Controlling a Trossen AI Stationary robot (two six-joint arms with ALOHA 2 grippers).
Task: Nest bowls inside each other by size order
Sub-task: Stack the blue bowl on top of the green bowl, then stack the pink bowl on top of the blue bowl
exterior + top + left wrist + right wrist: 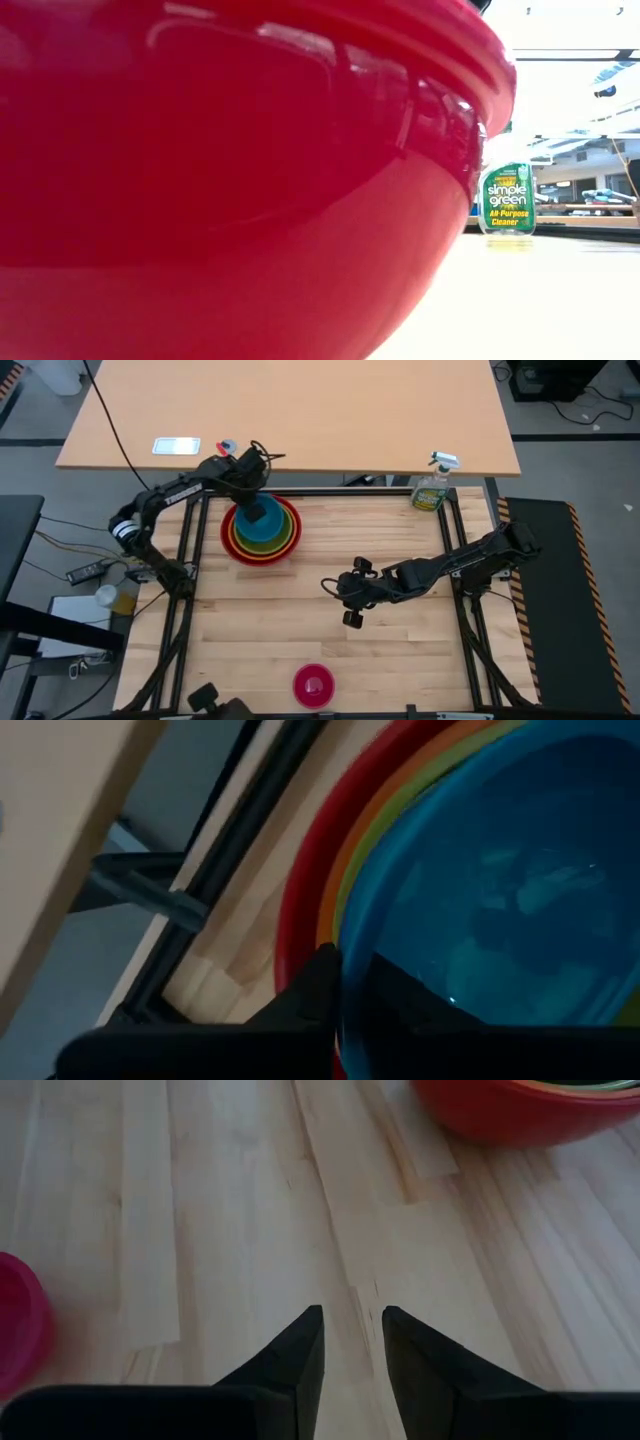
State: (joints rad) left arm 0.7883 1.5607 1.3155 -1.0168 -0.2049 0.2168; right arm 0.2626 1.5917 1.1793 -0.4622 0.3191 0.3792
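Observation:
The red (232, 543), orange (292, 540) and yellow-green (284, 545) bowls stand nested at the table's far left; the red one fills the low view (200, 200). The blue bowl (268, 530) is held at this stack. My left gripper (256, 510) is over the stack's far side, shut on the blue bowl (500, 890). The magenta-pink bowl (314, 685) rests alone on its base near the table's near edge and also shows in the right wrist view (15, 1330). My right gripper (352, 595) is open and empty over the table's middle. My left gripper holds the blue bowl's rim (345, 935) at its far side, one finger (400, 995) inside the bowl and one finger (315, 990) outside it. The fingers come slanting down from the far left. The bowl shows within the outline of the yellow-green bowl (345, 880); whether it rests there I cannot tell.
A green spray bottle (432, 488) stands at the table's far right corner and also shows in the low view (507, 198). Bare wooden table (250, 1200) lies between the stack and the magenta-pink bowl. A second, lighter table (300, 410) lies beyond the far edge.

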